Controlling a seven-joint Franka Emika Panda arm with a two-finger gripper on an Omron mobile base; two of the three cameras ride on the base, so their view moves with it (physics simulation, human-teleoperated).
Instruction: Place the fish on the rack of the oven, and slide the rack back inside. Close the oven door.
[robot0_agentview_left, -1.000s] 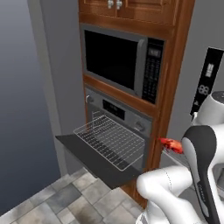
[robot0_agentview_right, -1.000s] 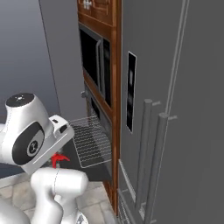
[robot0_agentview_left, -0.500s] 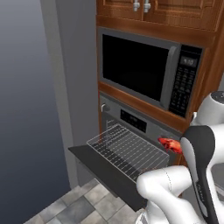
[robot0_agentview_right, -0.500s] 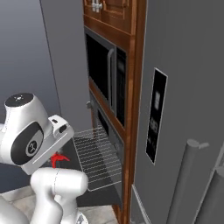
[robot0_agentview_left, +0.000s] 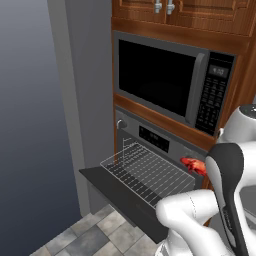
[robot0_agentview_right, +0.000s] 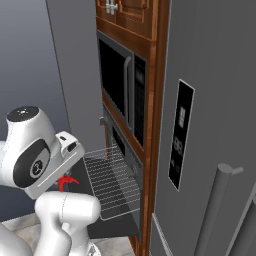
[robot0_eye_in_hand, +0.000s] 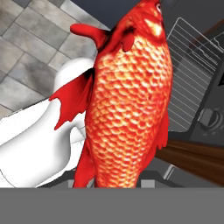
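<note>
- left base view: the white robot arm with dark joints folds low at the lower right, its elbow bent, and the slim red-orange scaly fish (robot0_agentview_left: 193, 165) shows just past its dark upper link, to the right of the pulled-out silver wire rack (robot0_agentview_left: 147, 172).
- the gripper itself is hidden behind the arm there; its fingertips show at the bottom edge of the hand view, on either side of the fish.
- hand view: the fish (robot0_eye_in_hand: 129, 98) stands lengthwise right in front of the camera, its lower end cut off at the bottom where the fingers are, so the gripper is clenched on the fish, held in the air rather than lying on anything.
- the rack (robot0_eye_in_hand: 190, 83) lies behind the fish at the upper right, well apart from it, with a round oven knob (robot0_eye_in_hand: 209, 117) beside it.
- right base view: a bit of red fish (robot0_agentview_right: 65, 183) peeks out below the arm's big white joint, left of the rack (robot0_agentview_right: 111, 182).
- the dark grey built-in oven (robot0_agentview_left: 155, 142) stands open; its flat dark oven door (robot0_agentview_left: 120, 195) hangs down level under the rack, its right end covered by the arm.
- the black-windowed microwave (robot0_agentview_left: 167, 82) sits above the oven.
</note>
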